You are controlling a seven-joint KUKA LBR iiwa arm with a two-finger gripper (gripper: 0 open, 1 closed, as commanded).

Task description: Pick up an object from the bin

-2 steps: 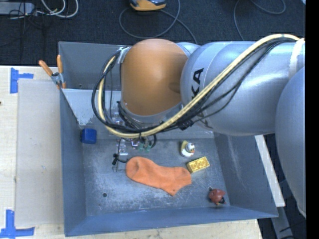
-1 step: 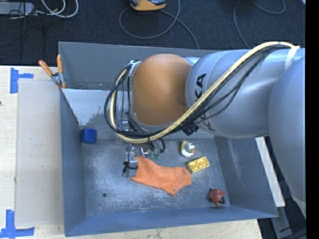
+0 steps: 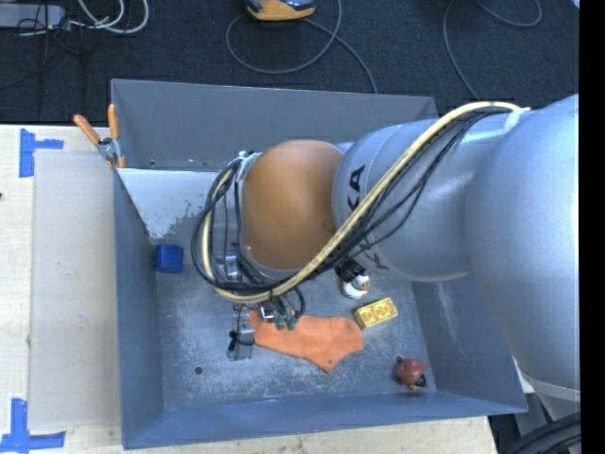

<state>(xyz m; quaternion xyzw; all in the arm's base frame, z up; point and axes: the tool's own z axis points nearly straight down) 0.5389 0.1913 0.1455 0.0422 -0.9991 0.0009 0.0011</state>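
Down in the bin [image 3: 180, 348], the gripper [image 3: 241, 339] sits at the orange rag's [image 3: 317, 340] left edge, hold unclear.

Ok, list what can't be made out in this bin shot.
Camera view:
Middle of the bin: under the arm.
Black-and-white thing by the yellow block: half under the arm.
Red-brown thing, near right corner: too small to name.
Orange flat piece: left end behind the gripper.

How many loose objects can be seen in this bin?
5: blue cube at left, orange flat piece front centre, yellow block and small white-black piece just behind it, dark red piece front right. The arm may hide more.
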